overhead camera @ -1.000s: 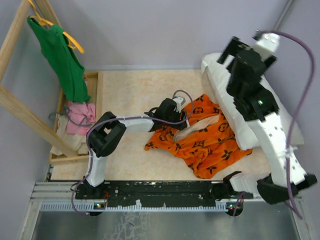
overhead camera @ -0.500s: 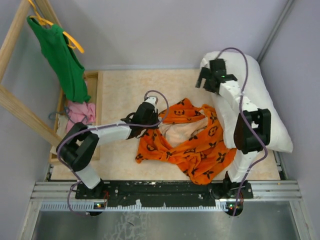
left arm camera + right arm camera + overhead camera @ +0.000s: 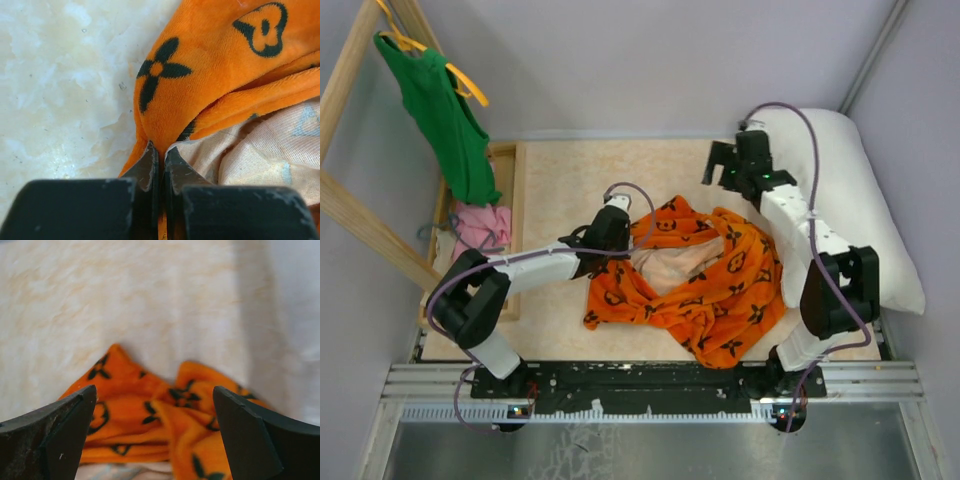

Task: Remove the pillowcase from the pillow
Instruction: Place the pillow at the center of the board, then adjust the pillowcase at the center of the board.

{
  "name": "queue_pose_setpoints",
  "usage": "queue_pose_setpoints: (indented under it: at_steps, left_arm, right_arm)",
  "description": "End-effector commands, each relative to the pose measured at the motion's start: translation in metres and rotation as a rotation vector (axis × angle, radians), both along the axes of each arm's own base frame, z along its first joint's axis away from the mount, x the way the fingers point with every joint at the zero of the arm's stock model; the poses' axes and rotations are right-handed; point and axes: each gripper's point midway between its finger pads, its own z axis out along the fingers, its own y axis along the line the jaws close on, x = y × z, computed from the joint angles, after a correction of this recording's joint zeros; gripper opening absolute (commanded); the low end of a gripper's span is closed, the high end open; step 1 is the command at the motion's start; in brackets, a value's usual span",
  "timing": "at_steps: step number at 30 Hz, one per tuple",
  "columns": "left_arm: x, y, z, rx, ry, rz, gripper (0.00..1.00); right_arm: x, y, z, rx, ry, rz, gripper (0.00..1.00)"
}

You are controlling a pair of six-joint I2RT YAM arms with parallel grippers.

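The orange pillowcase (image 3: 705, 285) with black motifs lies crumpled in the middle of the table, its pale lining (image 3: 670, 265) showing. My left gripper (image 3: 603, 248) is at its left edge, shut on a fold of the pillowcase (image 3: 200, 65); the jaws (image 3: 160, 152) pinch the orange fabric beside the lining (image 3: 260, 150). The white pillow (image 3: 855, 200) lies bare along the right side, apart from the case. My right gripper (image 3: 718, 170) hangs open off the pillow's back left corner. In its wrist view the right gripper (image 3: 154, 392) is empty, with the pillowcase (image 3: 150, 405) beyond it.
A green tank top (image 3: 445, 115) hangs on a hanger from a wooden rack (image 3: 350, 210) at the left. A pink cloth (image 3: 480, 228) lies in a wooden tray (image 3: 517, 190) below it. Grey walls close the back and right sides.
My left gripper has shut on the pillowcase edge and dragged it left. The right arm swung down from above the pillow to its back left corner, still open.
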Motion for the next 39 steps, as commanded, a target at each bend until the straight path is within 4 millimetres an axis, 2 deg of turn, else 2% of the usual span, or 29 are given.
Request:
queue_pose_setpoints:
  at_steps: [1,3,4,6,7,8,10,13,16,18,20,24,28,32,36,39]
  left_arm:
    - [0.011,0.003,0.027,0.01,-0.058,0.016,0.0]
    - [0.008,0.006,0.029,0.012,-0.052,0.019,0.04]
    - [0.006,0.007,0.032,0.012,-0.049,0.018,0.16]
    - [0.001,0.011,0.04,0.011,-0.038,0.022,0.56]
    - [-0.002,0.013,0.048,0.001,-0.042,0.026,0.71]
    - [-0.005,0.016,0.055,-0.008,-0.046,0.032,0.81]
    - [-0.013,0.023,0.079,-0.042,-0.065,0.049,0.9]
    - [-0.034,0.034,0.102,-0.111,-0.04,0.079,0.91]
    - [-0.079,0.025,0.103,-0.278,0.078,0.02,0.9]
    - [-0.113,0.012,0.096,-0.42,0.167,-0.025,0.88]
    - [-0.144,0.005,0.078,-0.492,0.264,-0.042,0.87]
    - [-0.19,-0.014,0.048,-0.564,0.391,-0.068,0.87]
    - [-0.209,-0.037,0.03,-0.599,0.45,-0.114,0.87]
    - [-0.213,-0.06,0.028,-0.608,0.481,-0.149,0.87]
    - [-0.223,-0.07,0.023,-0.648,0.563,-0.136,0.87]
    - [-0.23,-0.071,0.032,-0.666,0.586,-0.113,0.86]
  right_arm:
    - [-0.013,0.064,-0.001,-0.068,-0.019,0.216,0.99]
    - [-0.022,0.072,-0.021,-0.063,0.016,0.231,0.99]
    - [-0.024,0.073,-0.027,-0.061,0.028,0.236,0.99]
    - [-0.027,0.071,-0.034,-0.069,0.034,0.237,0.99]
    - [-0.028,0.071,-0.035,-0.073,0.032,0.241,0.99]
    - [-0.027,0.071,-0.035,-0.075,0.03,0.247,0.99]
    - [-0.025,0.073,-0.036,-0.075,0.028,0.261,0.99]
    - [-0.022,0.075,-0.039,-0.089,0.034,0.284,0.99]
    - [-0.018,0.075,-0.057,-0.109,0.079,0.302,0.99]
    - [-0.016,0.071,-0.067,-0.112,0.108,0.298,0.99]
    - [-0.014,0.063,-0.075,-0.105,0.128,0.274,0.99]
    - [-0.006,0.046,-0.082,0.002,0.123,0.216,0.99]
    - [-0.005,0.037,-0.09,0.062,0.134,0.193,0.96]
    - [-0.007,0.039,-0.095,0.074,0.142,0.197,0.96]
    - [-0.012,0.036,-0.093,0.065,0.14,0.19,0.96]
    - [-0.014,0.033,-0.09,0.057,0.13,0.184,0.96]
